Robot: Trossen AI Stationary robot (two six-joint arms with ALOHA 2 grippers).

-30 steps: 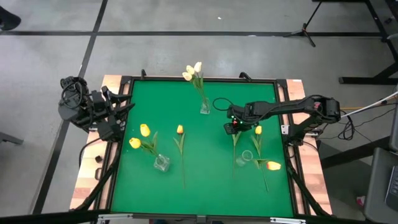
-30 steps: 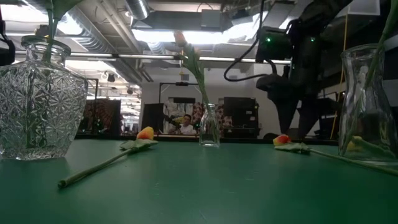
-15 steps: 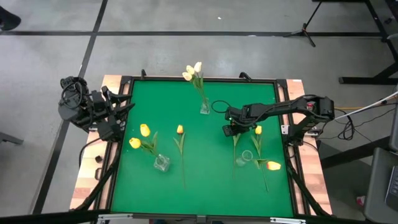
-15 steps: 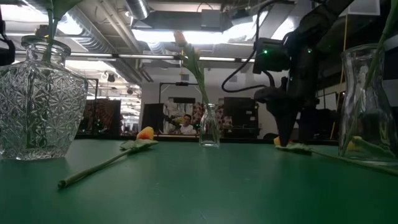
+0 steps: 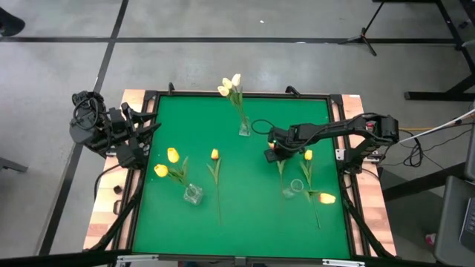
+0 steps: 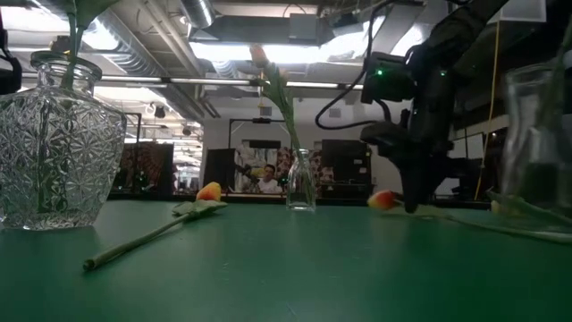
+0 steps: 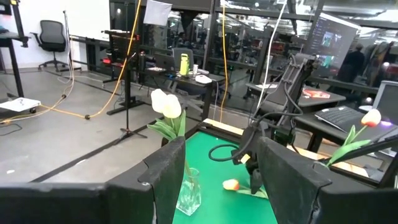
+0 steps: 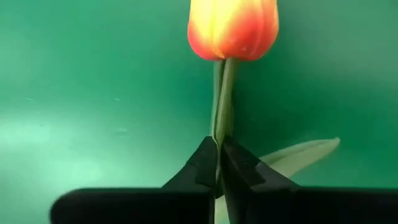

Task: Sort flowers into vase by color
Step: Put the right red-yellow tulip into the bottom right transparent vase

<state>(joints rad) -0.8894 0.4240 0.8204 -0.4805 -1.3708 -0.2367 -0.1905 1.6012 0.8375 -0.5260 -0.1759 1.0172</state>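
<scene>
An orange-red tulip (image 8: 233,28) lies on the green mat right of centre, its stem (image 5: 280,174) running toward the near edge. My right gripper (image 8: 219,155) points steeply down over it (image 5: 275,155) and is shut on it. A second loose tulip (image 5: 214,154) lies left of centre. White tulips (image 5: 231,85) stand in the far small vase (image 5: 244,127), yellow ones (image 5: 167,159) in the near left vase (image 5: 193,194), and one more tulip (image 5: 308,155) in the near right vase (image 5: 291,189). My left gripper (image 7: 217,180) waits open at the table's left edge (image 5: 137,141). My right gripper pinches the tulip's thin stem (image 8: 220,127) between its two fingertips, a short way below the head. The fingers come from above, slanting steeply down. In the low view the head (image 6: 382,199) sits at mat level beside the fingers (image 6: 413,201).
A long leaf (image 8: 305,152) spreads from the held stem along the mat. The near right vase stands close by the gripper's near side. The mat's black frame (image 5: 338,133) runs along the right edge, and bare mat lies in the middle (image 5: 245,170).
My right gripper has come down onto the orange-red tulip and shut on its stem. In the low view the tulip's head has shifted a little toward the table's left.
</scene>
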